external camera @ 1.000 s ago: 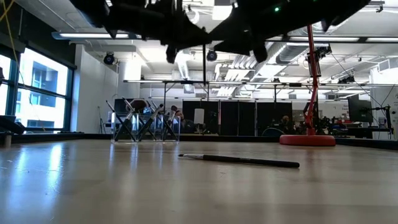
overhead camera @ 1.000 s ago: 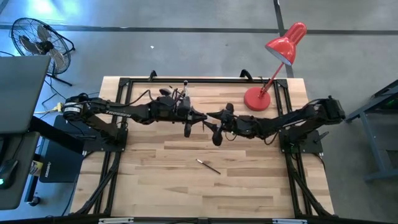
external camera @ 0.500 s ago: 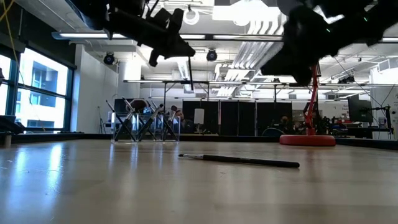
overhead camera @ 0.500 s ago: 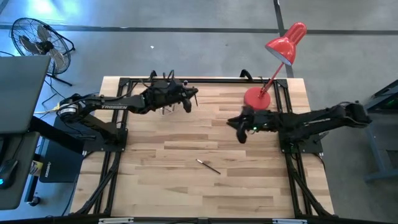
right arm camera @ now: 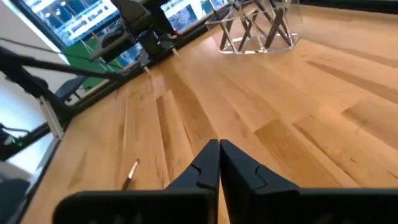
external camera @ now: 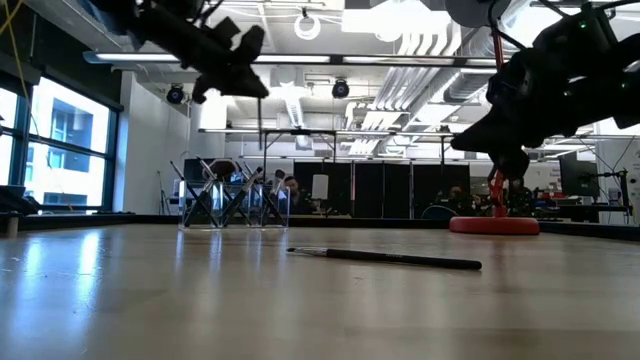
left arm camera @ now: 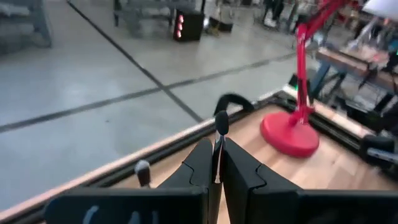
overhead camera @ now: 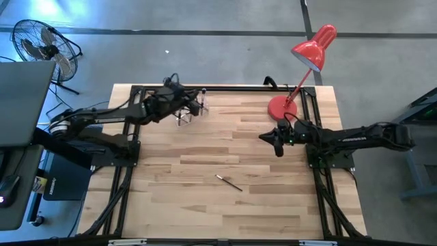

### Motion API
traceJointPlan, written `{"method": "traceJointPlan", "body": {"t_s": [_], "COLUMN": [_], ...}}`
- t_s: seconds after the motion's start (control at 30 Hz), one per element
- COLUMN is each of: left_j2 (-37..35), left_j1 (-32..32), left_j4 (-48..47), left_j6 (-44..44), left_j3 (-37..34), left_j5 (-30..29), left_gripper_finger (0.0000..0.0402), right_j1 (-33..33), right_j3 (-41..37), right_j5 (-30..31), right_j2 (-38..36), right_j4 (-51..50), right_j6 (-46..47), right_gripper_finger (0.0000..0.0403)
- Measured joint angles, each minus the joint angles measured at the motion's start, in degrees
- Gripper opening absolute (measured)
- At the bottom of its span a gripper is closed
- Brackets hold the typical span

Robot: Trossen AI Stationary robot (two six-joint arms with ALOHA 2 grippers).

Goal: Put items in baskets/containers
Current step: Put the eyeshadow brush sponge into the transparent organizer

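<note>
My left gripper [overhead camera: 197, 106] [left arm camera: 215, 147] is high over the table's far left part, shut on a slim makeup brush [external camera: 262, 150] that hangs upright over the clear holder [overhead camera: 184, 119] [external camera: 234, 205]. Several brushes stand crossed in the holder [right arm camera: 258, 28]. Whether the held brush's lower end reaches into the holder, I cannot tell. Another brush [overhead camera: 229, 182] [external camera: 385, 258] [right arm camera: 129, 173] lies flat on the table's middle near part. My right gripper [overhead camera: 276, 147] [right arm camera: 219, 153] hovers right of centre, shut and with nothing in it. My left gripper pinches the brush's thin handle [left arm camera: 217, 163] between its two fingers, close below the small head [left arm camera: 221, 122], which sticks out past the fingertips. The handle hangs straight down below the gripper [external camera: 262, 170], clear of the table.
A red desk lamp stands with its round base [overhead camera: 281, 108] [external camera: 493, 225] at the table's far right, close behind my right arm. Black frame rails run along the table's edges [overhead camera: 225, 87]. Bare wood lies around the loose brush.
My left gripper has carried the upright brush from the table's middle toward the far left, over the holder. My right gripper has drawn back toward the right edge, and its fingers have shut on nothing. The brush on the table has stayed put.
</note>
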Motion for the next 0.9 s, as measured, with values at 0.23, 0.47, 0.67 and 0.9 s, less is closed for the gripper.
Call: {"method": "traceJointPlan", "body": {"t_s": [0.23,0.47,0.67,0.9], "left_j2": [-6.2,-6.6,-7.3,-14.0], "left_j1": [0.0,0.0,0.0,0.0], "left_j4": [-0.1,5.0,6.7,2.9], "left_j6": [-5.5,-7.7,-7.7,-5.8], "left_j3": [-8.5,-14.4,-15.3,-15.3], "left_j5": [-4.4,-8.2,-9.7,-9.9], "left_gripper_finger": [0.0011,0.0011,0.0011,0.0011], "right_j1": [-3.4,-6.5,-7.8,-9.3], "right_j3": [0.1,0.1,0.1,0.1], "right_j5": [-1.6,-4.9,-5.7,-5.6], "right_j2": [0.3,0.3,0.3,0.3], "right_j4": [1.0,1.0,0.9,0.9], "right_j6": [-4.8,-4.2,-3.3,-3.3], "right_gripper_finger": [0.0007,0.0004,0.0002,0.0002]}}
